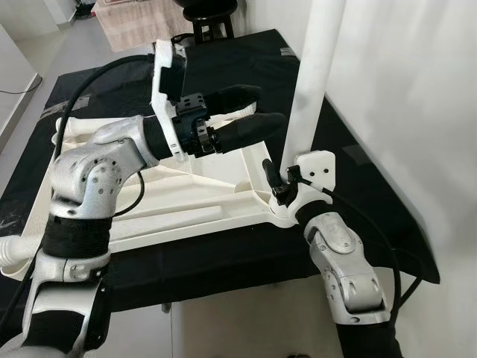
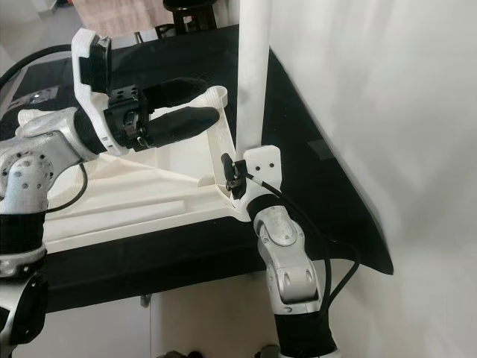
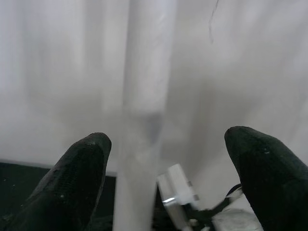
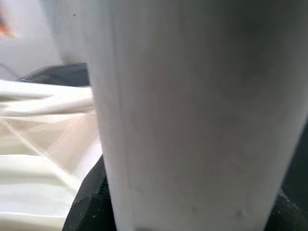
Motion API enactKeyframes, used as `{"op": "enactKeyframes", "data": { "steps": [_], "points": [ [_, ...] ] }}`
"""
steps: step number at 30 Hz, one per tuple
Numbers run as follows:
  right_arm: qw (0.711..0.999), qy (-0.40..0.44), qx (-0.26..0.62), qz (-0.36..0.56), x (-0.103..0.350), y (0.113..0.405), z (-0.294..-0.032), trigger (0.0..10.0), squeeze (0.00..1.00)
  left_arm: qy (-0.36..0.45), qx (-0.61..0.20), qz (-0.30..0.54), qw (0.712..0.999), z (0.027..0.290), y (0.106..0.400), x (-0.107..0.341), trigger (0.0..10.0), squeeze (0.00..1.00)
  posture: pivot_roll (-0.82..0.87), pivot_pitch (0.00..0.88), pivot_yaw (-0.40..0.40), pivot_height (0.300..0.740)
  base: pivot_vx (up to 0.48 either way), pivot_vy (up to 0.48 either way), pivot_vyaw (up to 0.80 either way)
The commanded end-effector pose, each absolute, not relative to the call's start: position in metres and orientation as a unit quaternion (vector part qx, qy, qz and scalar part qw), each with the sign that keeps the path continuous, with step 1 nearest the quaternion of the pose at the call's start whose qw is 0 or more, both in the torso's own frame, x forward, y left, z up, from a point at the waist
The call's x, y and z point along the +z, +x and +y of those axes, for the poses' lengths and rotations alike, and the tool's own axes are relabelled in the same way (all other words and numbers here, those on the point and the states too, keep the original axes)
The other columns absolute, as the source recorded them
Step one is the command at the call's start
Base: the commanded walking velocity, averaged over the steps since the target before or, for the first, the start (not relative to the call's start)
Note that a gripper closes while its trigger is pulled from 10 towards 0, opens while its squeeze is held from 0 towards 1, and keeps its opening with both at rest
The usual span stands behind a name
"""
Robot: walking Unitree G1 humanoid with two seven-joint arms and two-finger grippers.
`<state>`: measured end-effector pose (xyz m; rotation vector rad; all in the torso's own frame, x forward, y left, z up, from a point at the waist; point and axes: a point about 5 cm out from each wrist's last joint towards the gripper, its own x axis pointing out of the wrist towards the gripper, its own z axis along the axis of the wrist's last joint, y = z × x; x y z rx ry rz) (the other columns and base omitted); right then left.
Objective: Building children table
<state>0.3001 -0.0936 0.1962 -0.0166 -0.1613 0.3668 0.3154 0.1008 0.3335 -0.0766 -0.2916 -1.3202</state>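
Leg [image 1: 317, 71] upright at corner of upturned white tabletop [image 1: 171, 198] on black worktop [image 1: 358, 186]. Right end effector [image 4: 183, 211] apparently clamped round leg base. Left end effector [image 1: 250, 112] spread, just beside leg.

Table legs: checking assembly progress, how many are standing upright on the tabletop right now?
1. The white table leg stands upright at the near right corner of the upturned tabletop, at the right gripper; others may be hidden.
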Motion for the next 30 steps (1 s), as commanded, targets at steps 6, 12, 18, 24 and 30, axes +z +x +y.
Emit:
{"op": "enactKeyframes", "data": {
  "steps": [6, 12, 18, 24, 30],
  "points": [
    [0.946, -0.033, 0.302, -0.109, 0.202, 0.286, -0.06, 10.0, 0.0, -0.026, -0.592, -0.137, 0.794, 0.095, 0.33, 0.339, 10.0, 0.0, -0.07, 0.146, 0.125, 0.74, 0.0, 0.0, 0.0],
    [0.933, -0.06, 0.335, -0.116, 0.203, 0.281, -0.053, 10.0, 0.0, -0.031, -0.612, -0.137, 0.778, 0.087, 0.329, 0.341, 10.0, 0.0, -0.07, 0.142, 0.132, 0.74, 0.0, 0.0, 0.0],
    [0.923, -0.087, 0.355, -0.12, 0.202, 0.281, -0.05, 10.0, 0.0, -0.039, -0.634, -0.14, 0.759, 0.082, 0.325, 0.343, 10.0, 0.0, -0.07, 0.132, 0.133, 0.74, 0.0, 0.0, 0.0],
    [0.92, -0.127, 0.348, -0.125, 0.207, 0.292, -0.052, 10.0, 0.0, -0.056, -0.656, -0.143, 0.739, 0.088, 0.314, 0.346, 0.0, 0.0, -0.07, 0.115, 0.127, 0.74, 0.0, 0.0, 0.0],
    [0.925, -0.147, 0.326, -0.13, 0.214, 0.308, -0.059, 10.0, 0.0, -0.069, -0.673, -0.145, 0.722, 0.096, 0.305, 0.351, 0.0, 0.0, -0.06, 0.086, 0.113, 0.74, 0.0, 0.0, 0.0]
  ]
}}
